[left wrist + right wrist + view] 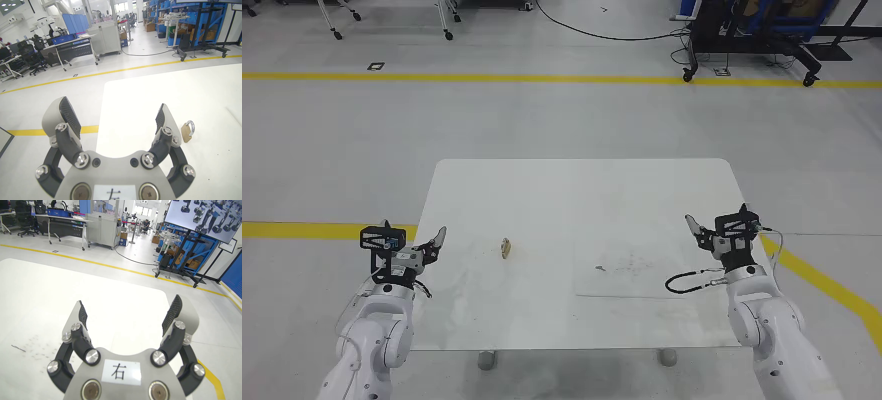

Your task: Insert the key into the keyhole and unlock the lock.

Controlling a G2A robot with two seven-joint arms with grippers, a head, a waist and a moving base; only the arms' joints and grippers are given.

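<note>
Table [582, 190]: white, with rounded corners; both arms sit at its near side, one at each end.
Left gripper [113, 106]: jaws spread wide and holding nothing. It sits at the table's left edge [405, 238], with one finger [66, 111] over the floor and the other over the tabletop.
Right gripper [128, 302]: jaws also spread wide and empty, at the table's right edge [722, 222].
Padlock [187, 132]: brass body with a silver shackle, lying on the tabletop [505, 247]. It is near the left gripper, on the side toward the table's middle, just past the inner finger and not touching it.
Key [18, 348]: small, thin and metallic, lying flat on the table among faint grey scuff marks [37, 351]. In the top view it lies [600, 268] between the padlock and the right gripper, well apart from both and outside the open jaws.
</note>
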